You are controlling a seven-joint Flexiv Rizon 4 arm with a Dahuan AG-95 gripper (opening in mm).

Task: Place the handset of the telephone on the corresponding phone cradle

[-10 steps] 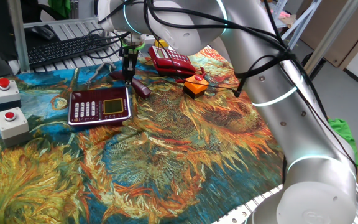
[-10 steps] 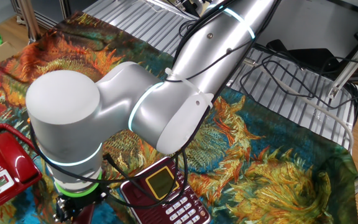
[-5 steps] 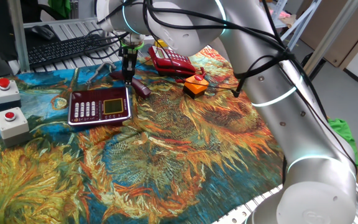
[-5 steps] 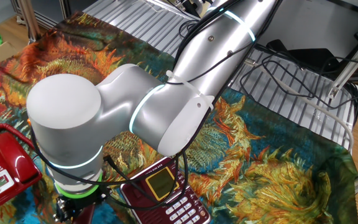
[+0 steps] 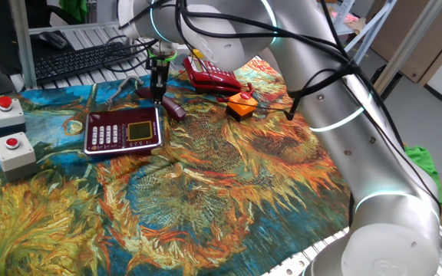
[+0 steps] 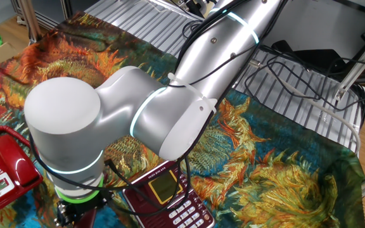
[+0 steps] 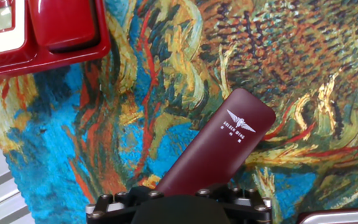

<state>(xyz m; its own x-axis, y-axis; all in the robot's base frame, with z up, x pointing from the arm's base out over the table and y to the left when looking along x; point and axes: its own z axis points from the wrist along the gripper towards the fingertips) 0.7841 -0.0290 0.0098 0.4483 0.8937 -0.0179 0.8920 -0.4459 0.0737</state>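
Note:
The dark maroon handset [image 5: 173, 107] lies on the sunflower cloth just behind the right corner of the phone cradle [image 5: 123, 129]. The cradle is a flat maroon base with white keys and a yellowish display, and it also shows in the other fixed view [image 6: 168, 195]. My gripper [image 5: 158, 96] points straight down onto the handset's middle, with its fingers close against it. In the hand view the handset [image 7: 219, 149] runs out from under the gripper body towards the upper right, lying flat on the cloth. The fingertips are hidden there. The grey cord is visible behind the cradle.
The bright red telephone [image 5: 212, 75] sits behind the handset, and in the hand view it is at the top left [image 7: 42, 31]. An orange object [image 5: 242, 107] lies to the right. Two grey boxes with red buttons [image 5: 10, 138] stand at the left. A keyboard [image 5: 83, 60] lies behind the cloth.

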